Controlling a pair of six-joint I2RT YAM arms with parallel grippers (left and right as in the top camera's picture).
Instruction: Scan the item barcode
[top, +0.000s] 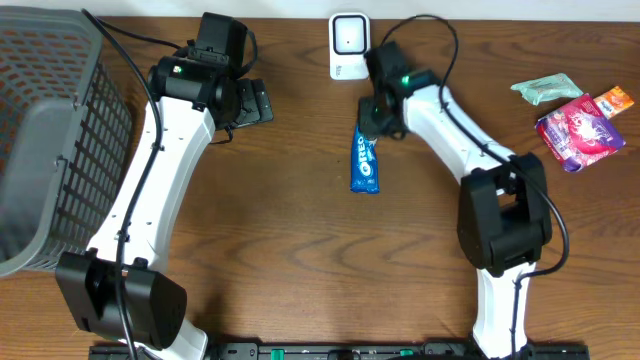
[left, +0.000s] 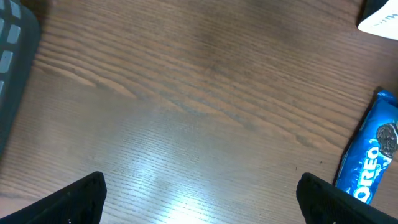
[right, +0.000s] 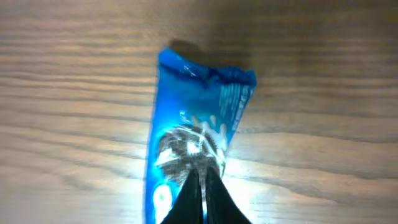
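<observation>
The right gripper (right: 202, 186) is fully shut over the face of the Oreo pack (top: 365, 165), with the end nearest the scanner (top: 347, 45) free. There is no thin film between the fingertips, and the pack is lying on the counter (top: 300, 240). The pack is sitting near the scanner, just in front of it, logo side facing up. I'd guess the barcode is underneath, so the arm will need to lift and turn it toward the scanner window. The left gripper (left: 200, 198) is hanging wide open and empty over bare wood beside the pack, probably keeping out of the way. The basket (top: 50, 120) is standing at the far left.
</observation>
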